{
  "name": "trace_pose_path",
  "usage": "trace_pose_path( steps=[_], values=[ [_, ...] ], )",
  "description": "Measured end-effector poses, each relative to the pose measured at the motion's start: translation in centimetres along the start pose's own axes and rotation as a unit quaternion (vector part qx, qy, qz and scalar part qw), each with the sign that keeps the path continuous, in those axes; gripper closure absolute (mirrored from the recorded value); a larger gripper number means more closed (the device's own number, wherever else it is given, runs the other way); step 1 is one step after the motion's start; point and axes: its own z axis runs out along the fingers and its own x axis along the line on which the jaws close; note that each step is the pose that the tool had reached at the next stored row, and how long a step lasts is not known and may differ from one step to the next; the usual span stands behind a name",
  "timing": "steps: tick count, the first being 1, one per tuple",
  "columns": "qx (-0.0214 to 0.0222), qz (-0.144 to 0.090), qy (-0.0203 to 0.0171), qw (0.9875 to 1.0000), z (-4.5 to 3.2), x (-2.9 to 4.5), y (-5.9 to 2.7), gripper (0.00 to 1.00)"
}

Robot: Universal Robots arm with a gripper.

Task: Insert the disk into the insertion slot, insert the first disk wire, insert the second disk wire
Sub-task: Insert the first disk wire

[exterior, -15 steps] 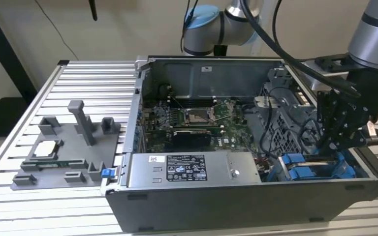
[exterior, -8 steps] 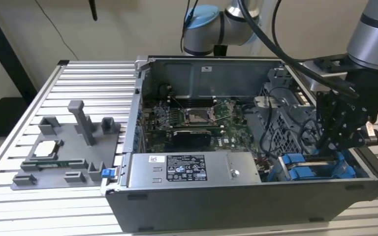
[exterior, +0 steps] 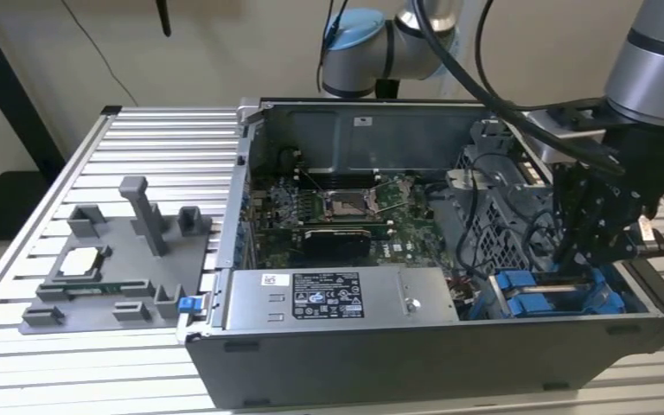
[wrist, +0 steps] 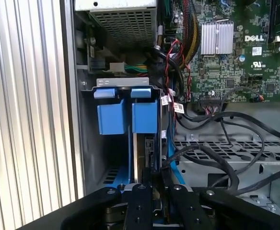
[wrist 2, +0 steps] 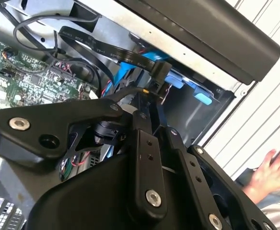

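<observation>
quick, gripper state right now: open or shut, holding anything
Gripper: shut, apparently pinching a black wire connector inside the insertion slot.

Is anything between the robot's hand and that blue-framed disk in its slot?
Nothing visible does. The hand hangs right by the disk, which sits in the slot; black cables lie beside them, not between.

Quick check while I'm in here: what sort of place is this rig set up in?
Most likely a robotics lab bench for PC assembly trials: an open computer case lies on a slatted aluminium table, beside a grey fixture tray holding loose parts.
</observation>
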Motion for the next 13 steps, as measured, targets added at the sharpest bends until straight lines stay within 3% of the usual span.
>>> trace_pose_path(
  steps=[6,13],
  values=[
    [0.0000,0.000,-0.0006,1.0000,0.10,-0.03,0.02,1.00],
    [-0.0061,0.000,-0.0014,1.0000,-0.70,0.09,-0.05,1.00]
  ],
)
